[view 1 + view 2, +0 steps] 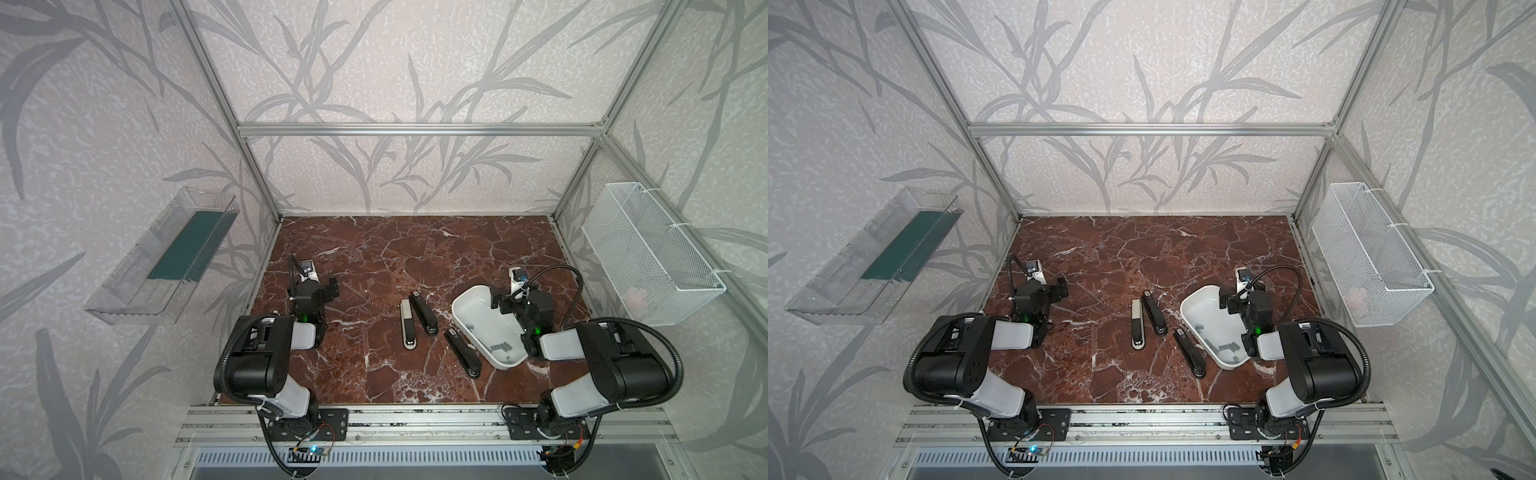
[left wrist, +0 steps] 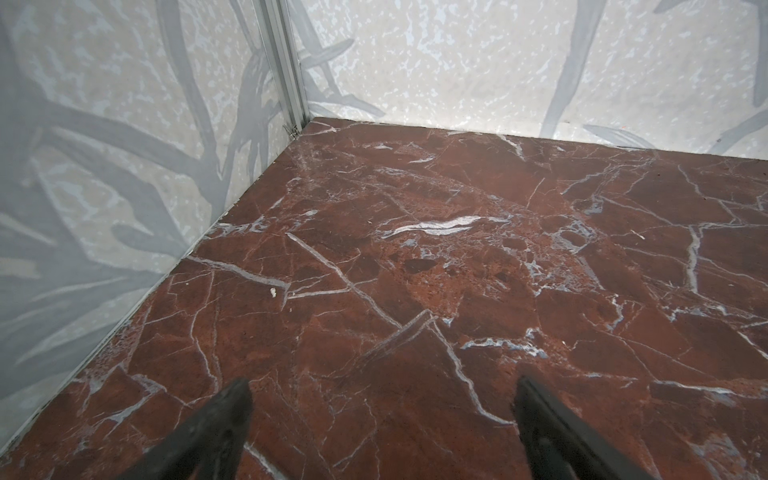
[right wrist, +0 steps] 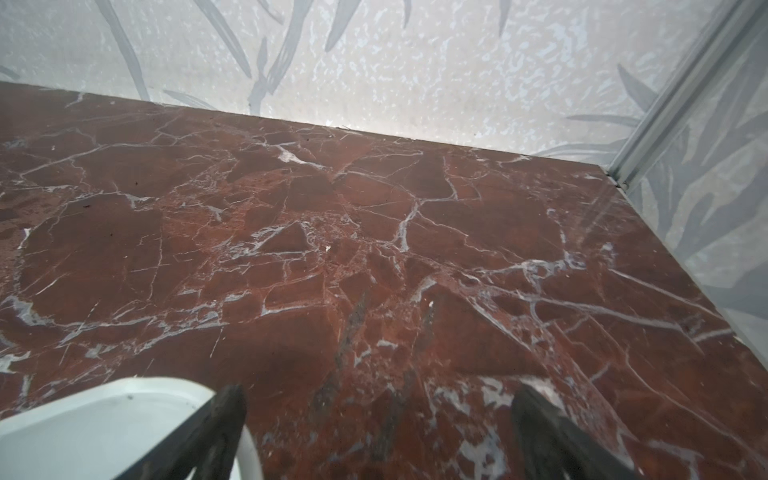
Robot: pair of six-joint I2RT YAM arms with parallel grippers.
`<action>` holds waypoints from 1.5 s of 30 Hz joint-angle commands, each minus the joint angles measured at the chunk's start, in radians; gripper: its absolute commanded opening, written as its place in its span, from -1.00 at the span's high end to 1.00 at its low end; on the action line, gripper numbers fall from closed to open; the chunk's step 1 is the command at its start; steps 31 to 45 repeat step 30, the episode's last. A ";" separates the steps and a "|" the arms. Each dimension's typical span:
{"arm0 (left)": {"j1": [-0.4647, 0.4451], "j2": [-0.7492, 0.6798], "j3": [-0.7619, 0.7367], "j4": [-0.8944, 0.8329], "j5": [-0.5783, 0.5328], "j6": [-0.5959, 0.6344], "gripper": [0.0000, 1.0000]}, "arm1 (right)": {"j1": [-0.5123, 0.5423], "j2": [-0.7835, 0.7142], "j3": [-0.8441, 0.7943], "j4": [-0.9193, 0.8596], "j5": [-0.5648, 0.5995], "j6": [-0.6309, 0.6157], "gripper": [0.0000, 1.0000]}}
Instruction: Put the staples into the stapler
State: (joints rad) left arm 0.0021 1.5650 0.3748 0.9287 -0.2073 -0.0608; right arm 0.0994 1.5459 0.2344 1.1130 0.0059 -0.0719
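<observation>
Top views both show the arm bases on the near rail (image 1: 415,417). Past them, on the red marble table (image 1: 374,249), a black stapler (image 1: 462,347) lies just left of a white tray (image 1: 473,309). The staples (image 1: 500,346) lie loose in the tray's near end, beside the right arm, which covers the tray's right rim. Farther in, a grey-and-black stapler (image 1: 407,324) and a second black stapler (image 1: 424,312) lie side by side. The right gripper (image 3: 378,415) hangs wide and empty over the tray's far right rim. The left gripper (image 2: 382,415), equally wide, holds nothing over bare table at the left. A clear bin (image 1: 166,257) and a wire basket (image 1: 648,253) hang on the side walls.
</observation>
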 commanded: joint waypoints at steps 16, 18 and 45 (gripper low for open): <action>-0.005 0.002 0.003 0.018 -0.010 0.025 -0.99 | 0.010 0.000 0.168 -0.252 0.083 0.010 -0.99; -0.005 0.002 0.001 0.020 -0.010 0.026 -0.99 | 0.010 -0.006 0.173 -0.270 0.082 0.010 -0.99; -0.004 0.004 0.004 0.016 -0.008 0.024 -0.99 | 0.010 0.005 0.177 -0.272 0.074 0.009 -0.99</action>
